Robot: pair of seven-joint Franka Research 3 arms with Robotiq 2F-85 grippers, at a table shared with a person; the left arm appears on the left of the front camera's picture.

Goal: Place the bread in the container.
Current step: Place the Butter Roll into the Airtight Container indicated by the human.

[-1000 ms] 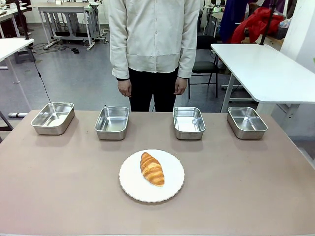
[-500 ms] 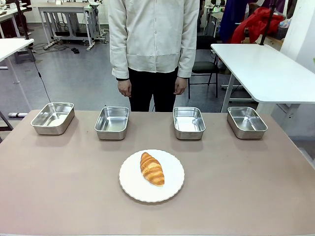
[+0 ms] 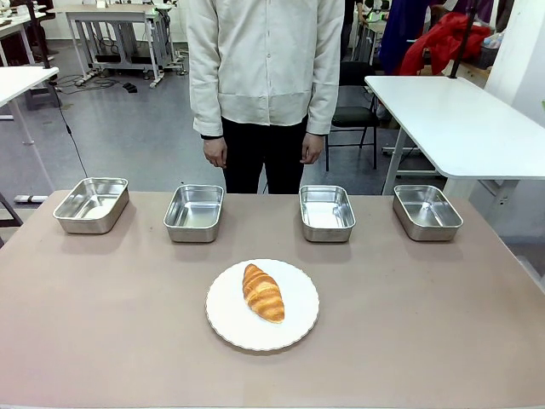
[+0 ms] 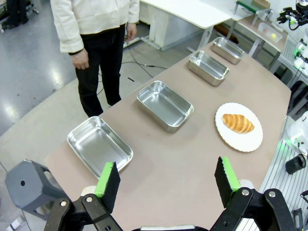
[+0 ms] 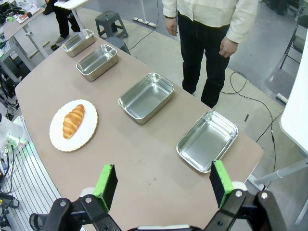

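Observation:
The bread (image 3: 263, 292), a golden-brown croissant, lies on a round white plate (image 3: 298, 328) near the table's front middle; it also lies there in the wrist views as the bread (image 4: 237, 123) and the bread (image 5: 73, 121). Several look-alike steel trays stand in a row along the far edge, so which one is the container cannot be told: one tray (image 3: 91, 204), another (image 3: 194, 212), a third (image 3: 327, 212) among them. My left gripper (image 4: 167, 181) hovers open high above the table's left end. My right gripper (image 5: 161, 184) hovers open above the right end. Both hold nothing.
A person in a pale jacket (image 3: 266, 60) stands at the far side, hands (image 3: 216, 152) hanging at the sides. A white table (image 3: 460, 119) stands behind on the right. A grey stool (image 5: 107, 21) sits on the floor.

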